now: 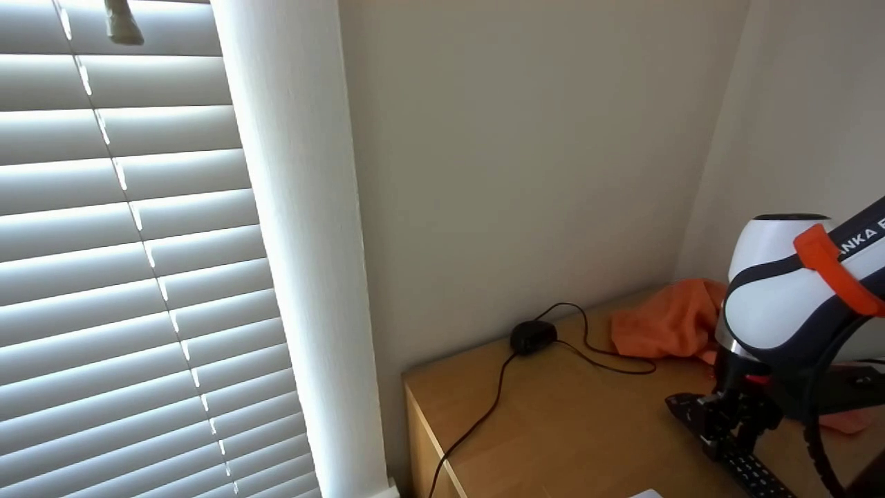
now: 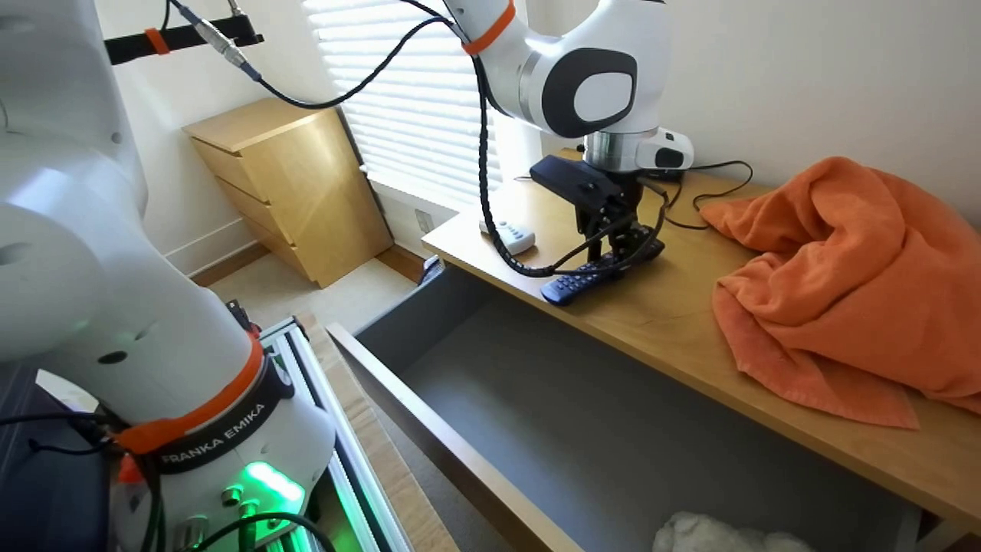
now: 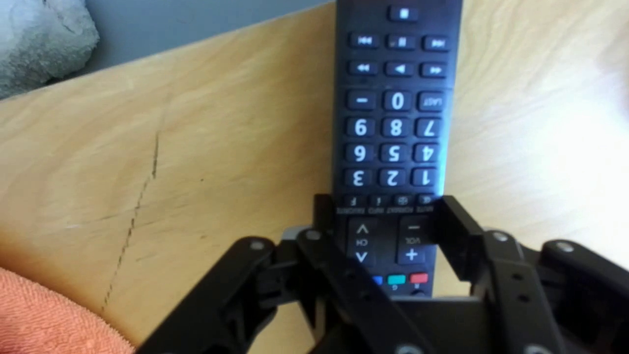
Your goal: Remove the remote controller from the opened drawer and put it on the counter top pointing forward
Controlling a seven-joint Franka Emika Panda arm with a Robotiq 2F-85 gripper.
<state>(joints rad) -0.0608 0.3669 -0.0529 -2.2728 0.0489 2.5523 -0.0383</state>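
The tool (image 3: 384, 219) is closed to the width of the remote controller (image 3: 394, 140), which it seems to grip by both long edges. Beneath the tool is the counter (image 3: 245, 142); contact I cannot confirm. Better to check forward direction, lower gently, then release slowly.

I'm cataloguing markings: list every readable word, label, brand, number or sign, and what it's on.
"FRANKA EMIKA": black band low on the arm
"ANKA": the arm's black stripe, start hidden by the orange strap, end cut off
"0" to "9": remote controller
"LAST", "CH", "VOL": remote controller
"MUTE", "FORMAT", "INFO", "FAVORITE": remote controller
"+", "-", stop, pause, arrow signs: remote controller
Too small or blurred: other remote controller marks; any on the white device
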